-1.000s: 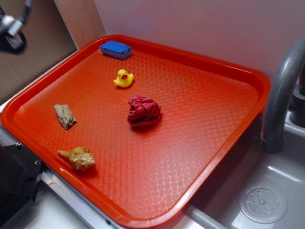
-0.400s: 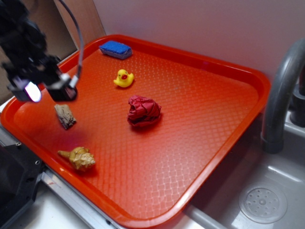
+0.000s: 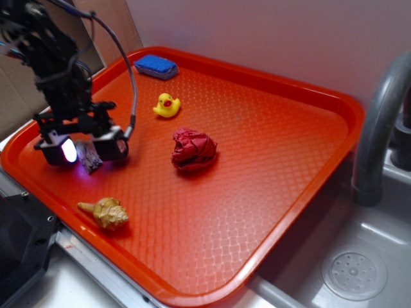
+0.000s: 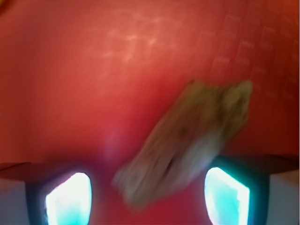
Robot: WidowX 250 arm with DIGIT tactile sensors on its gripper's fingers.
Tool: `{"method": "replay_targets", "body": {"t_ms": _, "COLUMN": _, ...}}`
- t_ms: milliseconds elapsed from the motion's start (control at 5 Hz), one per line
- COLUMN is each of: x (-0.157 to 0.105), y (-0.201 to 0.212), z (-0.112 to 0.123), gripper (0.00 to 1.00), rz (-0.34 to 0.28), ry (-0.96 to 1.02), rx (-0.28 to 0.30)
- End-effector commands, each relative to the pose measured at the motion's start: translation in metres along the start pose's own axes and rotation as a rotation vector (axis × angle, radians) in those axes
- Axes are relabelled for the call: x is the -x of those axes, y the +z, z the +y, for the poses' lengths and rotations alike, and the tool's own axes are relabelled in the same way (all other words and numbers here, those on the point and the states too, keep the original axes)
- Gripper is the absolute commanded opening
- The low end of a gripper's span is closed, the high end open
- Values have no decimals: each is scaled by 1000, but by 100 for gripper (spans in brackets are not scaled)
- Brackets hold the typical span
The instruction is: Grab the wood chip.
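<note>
The wood chip [image 3: 90, 158], a rough grey-brown piece, lies flat on the left part of the red tray [image 3: 270, 167]. My gripper [image 3: 88, 151] has come down over it, open, one finger on each side. In the wrist view the wood chip [image 4: 187, 145] lies slanted and blurred between the two glowing fingertips [image 4: 70, 199], closer to the right one, with gaps on both sides. My gripper [image 4: 147, 197] is not touching it as far as I can tell. From the exterior view most of the chip is visible between the fingers.
On the tray also sit a tan spiral seashell [image 3: 106, 212] near the front left, a crumpled red cloth [image 3: 192, 149] in the middle, a yellow rubber duck [image 3: 167, 105] and a blue sponge [image 3: 156, 66] at the back. A sink [image 3: 359, 269] with a grey faucet [image 3: 379, 122] is at the right.
The arm has come in from the upper left and dropped down onto the tray, so the open fingers now straddle the wood chip. Nothing on the tray has moved.
</note>
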State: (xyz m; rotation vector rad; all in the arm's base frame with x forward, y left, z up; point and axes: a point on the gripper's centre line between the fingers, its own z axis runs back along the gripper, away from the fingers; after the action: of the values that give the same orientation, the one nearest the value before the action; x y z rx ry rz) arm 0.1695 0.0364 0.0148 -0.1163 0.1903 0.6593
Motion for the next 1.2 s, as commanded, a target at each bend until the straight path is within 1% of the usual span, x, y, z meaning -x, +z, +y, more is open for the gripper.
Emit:
{"method": "replay_targets", "body": {"t_ms": 0, "x": 5, "y": 9, "z": -4, "gripper": 0, "rz": -77, "ry": -16, "rx": -31}}
{"method": "replay_targets", "body": {"t_ms": 200, "x": 6, "y": 15, "z": -4, "gripper": 0, "rz": -81, "ry": -50, "rx": -38}}
{"method": "replay_targets", "body": {"t_ms": 400, "x": 8, "y": 35, "z": 0, "gripper": 0, "rz": -89, "ry": -77, "rx": -19}}
{"method": "replay_targets", "body": {"t_ms": 600, "x": 22, "y": 78, "z": 4, "gripper": 0, "rz": -171, "ry": -213, "rx": 17}}
{"method": "replay_targets", "body": {"t_ms": 800, "x": 33, "y": 126, "z": -14, "gripper": 0, "rz": -274, "ry": -442, "rx": -61}}
{"method": "replay_targets", "body": {"t_ms": 1000, "x": 42, "y": 174, "z": -45, "gripper": 0, "rz": -323, "ry": -619, "rx": -37}}
